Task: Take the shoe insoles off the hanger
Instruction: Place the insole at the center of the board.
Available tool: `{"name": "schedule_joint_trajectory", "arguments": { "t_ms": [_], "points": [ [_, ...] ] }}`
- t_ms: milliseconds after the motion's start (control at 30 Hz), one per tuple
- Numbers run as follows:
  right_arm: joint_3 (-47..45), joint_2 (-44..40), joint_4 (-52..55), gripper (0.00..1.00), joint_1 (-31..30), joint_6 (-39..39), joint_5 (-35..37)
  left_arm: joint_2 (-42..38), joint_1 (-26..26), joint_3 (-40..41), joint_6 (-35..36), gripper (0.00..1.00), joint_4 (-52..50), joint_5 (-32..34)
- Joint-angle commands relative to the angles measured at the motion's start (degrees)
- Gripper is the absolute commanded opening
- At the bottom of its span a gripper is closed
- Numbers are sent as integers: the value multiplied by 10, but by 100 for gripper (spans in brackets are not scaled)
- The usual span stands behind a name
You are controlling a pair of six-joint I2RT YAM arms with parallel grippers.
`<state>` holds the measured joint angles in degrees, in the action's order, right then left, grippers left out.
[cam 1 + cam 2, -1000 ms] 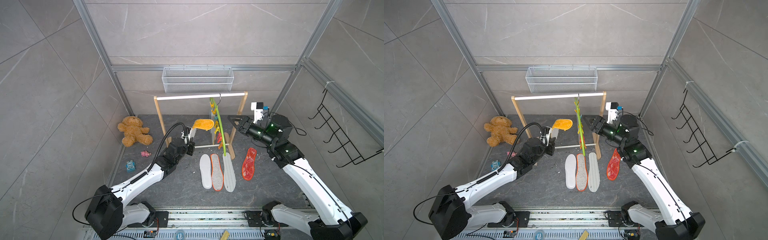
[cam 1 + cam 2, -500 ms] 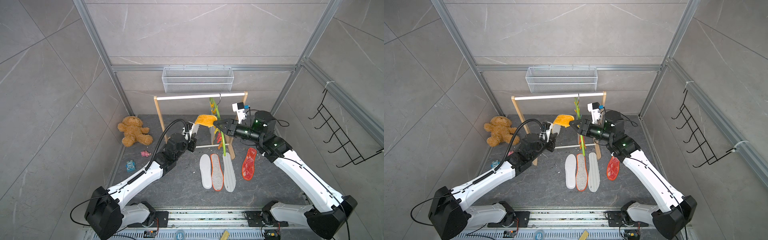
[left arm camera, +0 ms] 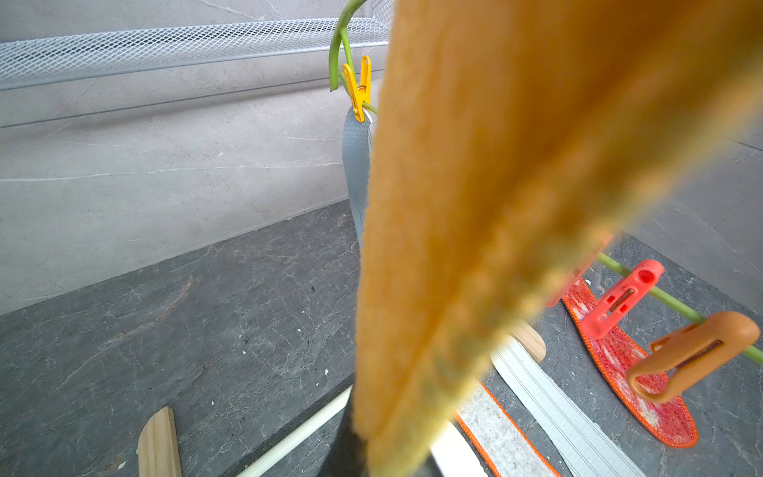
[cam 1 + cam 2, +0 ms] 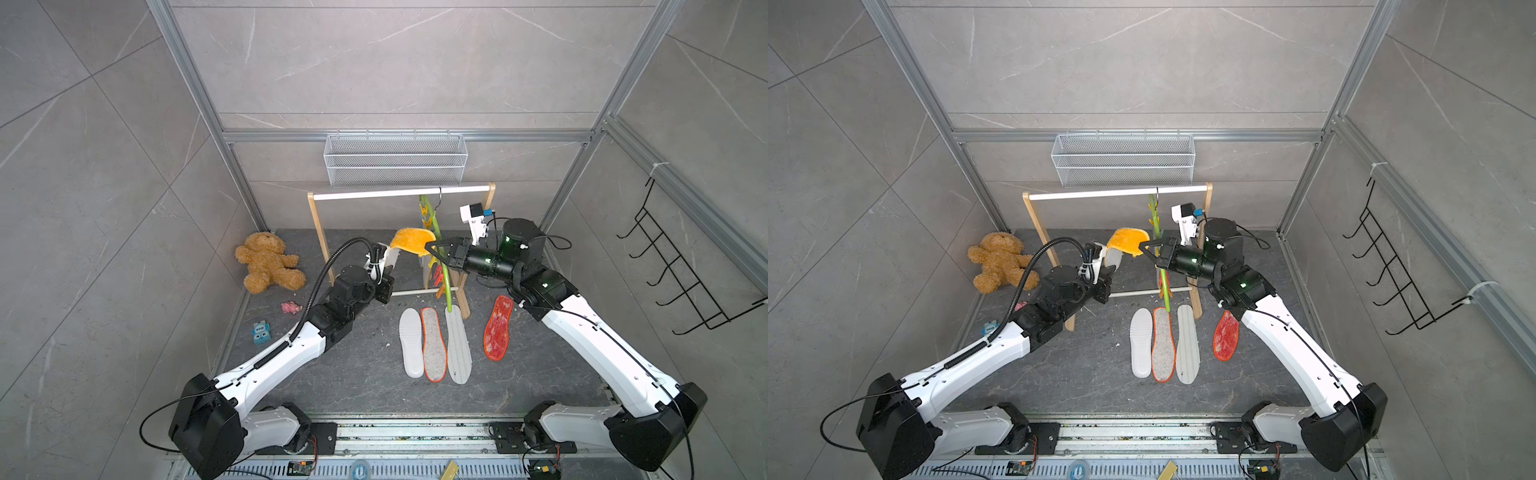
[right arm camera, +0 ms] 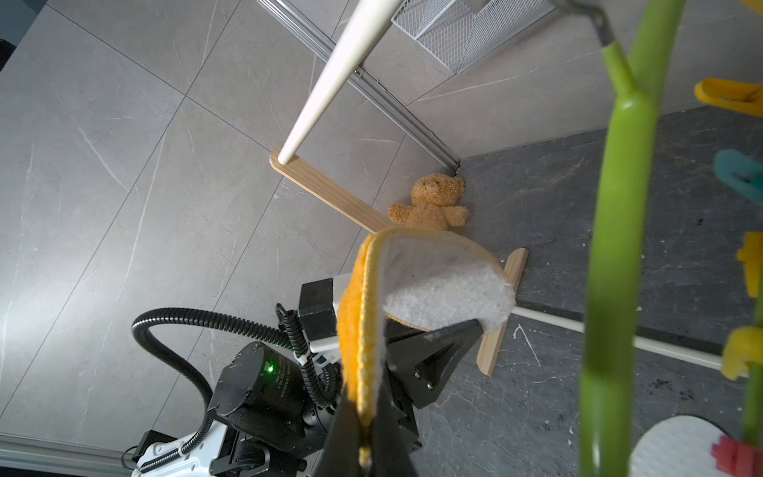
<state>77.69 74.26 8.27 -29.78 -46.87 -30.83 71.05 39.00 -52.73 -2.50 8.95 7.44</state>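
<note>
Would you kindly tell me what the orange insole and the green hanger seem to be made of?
The orange insole: fuzzy plush pile on one face, white fibrous felt-like backing on the other; soft, since it curls. The green hanger: probably plastic or a plastic-coated bar, smooth and glossy with light streaks.

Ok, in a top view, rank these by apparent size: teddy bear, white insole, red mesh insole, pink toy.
1. teddy bear, largest.
2. white insole and red mesh insole: they look about alike, so not ranked.
3. pink toy, clearly smallest.
</note>
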Motion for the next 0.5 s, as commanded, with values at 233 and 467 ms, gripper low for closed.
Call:
{"name": "schedule_joint_trajectory", "arguments": {
  "t_ms": [233, 467],
  "points": [
    [22, 24, 1, 0, -3, 17, 39, -43, -31, -1, -141, 75, -47, 31],
    [33, 44, 10, 0, -3, 32, 43, -97, -119, 44, -370, 77, -52, -128]
  ]
}}
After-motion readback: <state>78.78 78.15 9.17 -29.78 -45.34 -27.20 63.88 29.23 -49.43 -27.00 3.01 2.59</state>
